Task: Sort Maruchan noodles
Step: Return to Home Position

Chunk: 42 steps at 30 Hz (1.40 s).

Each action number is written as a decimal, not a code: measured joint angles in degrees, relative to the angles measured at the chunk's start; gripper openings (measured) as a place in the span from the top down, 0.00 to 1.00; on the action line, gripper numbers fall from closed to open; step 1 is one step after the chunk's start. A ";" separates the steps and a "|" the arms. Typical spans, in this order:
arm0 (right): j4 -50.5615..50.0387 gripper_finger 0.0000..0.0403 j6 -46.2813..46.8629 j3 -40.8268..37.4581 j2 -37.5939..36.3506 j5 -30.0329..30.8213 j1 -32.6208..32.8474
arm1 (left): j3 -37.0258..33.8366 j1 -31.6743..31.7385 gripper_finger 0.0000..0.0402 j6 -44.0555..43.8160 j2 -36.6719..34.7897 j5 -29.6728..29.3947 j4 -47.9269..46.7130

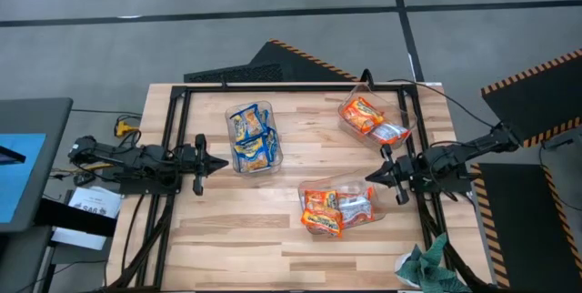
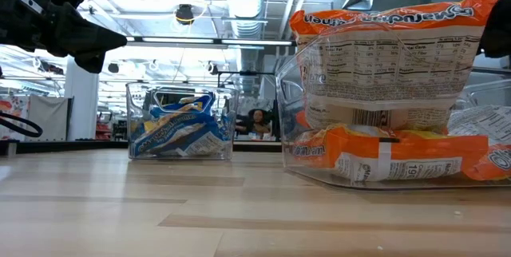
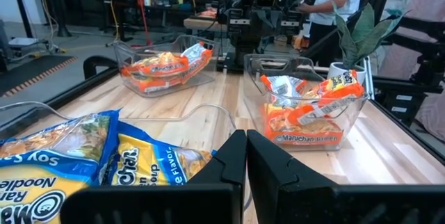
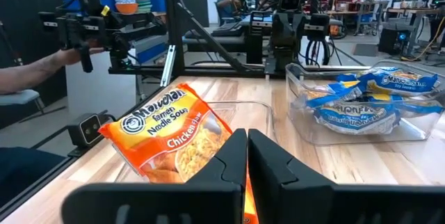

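Sorted stock: yellow-blue Maruchan noodles (image 1: pixel 252 137), left bin (image 1: pixel 229 113); orange packs (image 1: pixel 364 116), far right bin (image 1: pixel 401 104); orange-and-silver packs (image 1: pixel 326 209), near bin (image 1: pixel 358 182). Left tool (image 1: pixel 218 162), right tool (image 1: pixel 371 177): fingers pressed together, empty. Likely risk: the right tool snagging the upright near pack just beside it.

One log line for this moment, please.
left gripper: shut, empty, beside blue-pack bin | right gripper: shut, empty, beside near orange-pack bin | noodle packs: none loose on table
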 joint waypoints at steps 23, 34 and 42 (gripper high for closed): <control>-0.07 0.90 0.04 -0.09 -4.49 0.26 -2.35 | 0.00 0.00 1.00 -0.37 0.01 -0.01 0.00; 0.19 0.90 0.07 -0.09 -4.33 0.28 -9.14 | 0.02 0.00 1.00 -0.02 0.01 -0.01 0.00; 0.21 0.90 0.07 -0.13 -4.33 0.28 -10.92 | 0.02 0.00 1.00 -0.47 0.02 -0.02 0.00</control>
